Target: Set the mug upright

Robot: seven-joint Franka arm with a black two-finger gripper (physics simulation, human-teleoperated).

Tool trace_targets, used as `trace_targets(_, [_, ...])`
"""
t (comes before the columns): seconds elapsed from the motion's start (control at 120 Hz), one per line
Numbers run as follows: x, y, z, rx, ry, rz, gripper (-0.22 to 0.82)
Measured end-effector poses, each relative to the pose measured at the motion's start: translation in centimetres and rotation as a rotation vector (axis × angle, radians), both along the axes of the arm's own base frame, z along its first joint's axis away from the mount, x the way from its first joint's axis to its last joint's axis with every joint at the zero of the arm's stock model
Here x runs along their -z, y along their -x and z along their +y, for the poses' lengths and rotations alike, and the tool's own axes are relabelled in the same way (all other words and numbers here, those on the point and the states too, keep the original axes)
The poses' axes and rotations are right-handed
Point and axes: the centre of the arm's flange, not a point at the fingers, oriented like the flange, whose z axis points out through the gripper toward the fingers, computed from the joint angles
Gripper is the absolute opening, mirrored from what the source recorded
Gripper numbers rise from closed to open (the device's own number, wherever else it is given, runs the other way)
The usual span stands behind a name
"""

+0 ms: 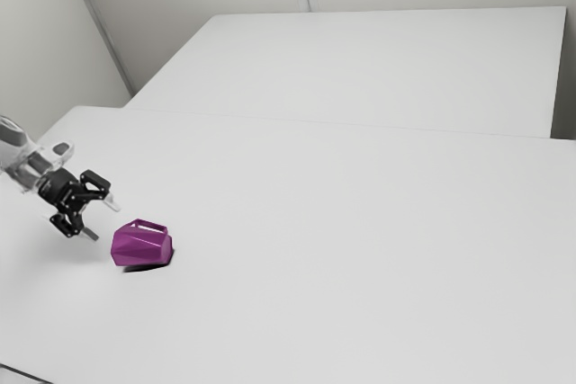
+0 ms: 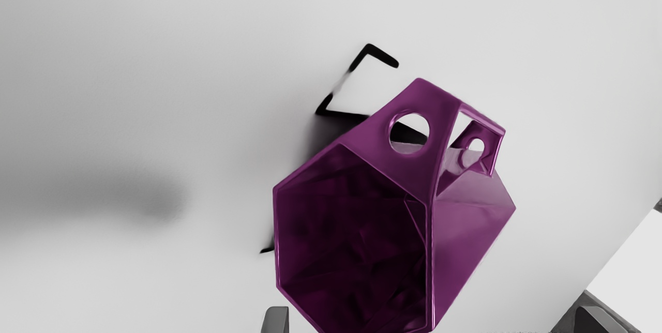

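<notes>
In the exterior view the black gripper [image 1: 101,221] is above the table at the left, its two fingers spread wide. Just beyond its fingertips a purple faceted mug [image 1: 142,246] lies on its side, its handle on the upper side. The wrist view looks into the dark mouth of the mug [image 2: 468,240], with the handle and its round holes beside it. Also there, the gripper [image 2: 432,322] has its fingertips far apart, and part of the mug appears between them. No grip on the mug is visible.
The white table [image 1: 360,249] extends widely around the mug. Behind it in the exterior view is another pale flat surface [image 1: 369,65], with walls further back. A table edge crosses a corner of the wrist view.
</notes>
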Motion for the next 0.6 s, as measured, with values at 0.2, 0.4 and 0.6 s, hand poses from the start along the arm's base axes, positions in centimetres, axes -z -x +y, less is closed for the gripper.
trace_targets(0.2, [2.1, -1.2, -1.4, -0.021, 0.096, -0.047, 0.60])
trace_targets(0.4, [3.7, -1.8, -2.3, -0.036, 0.155, -0.073, 0.60])
trace_targets(0.6, [3.7, -2.3, -2.9, -0.024, 0.157, -0.075, 0.18])
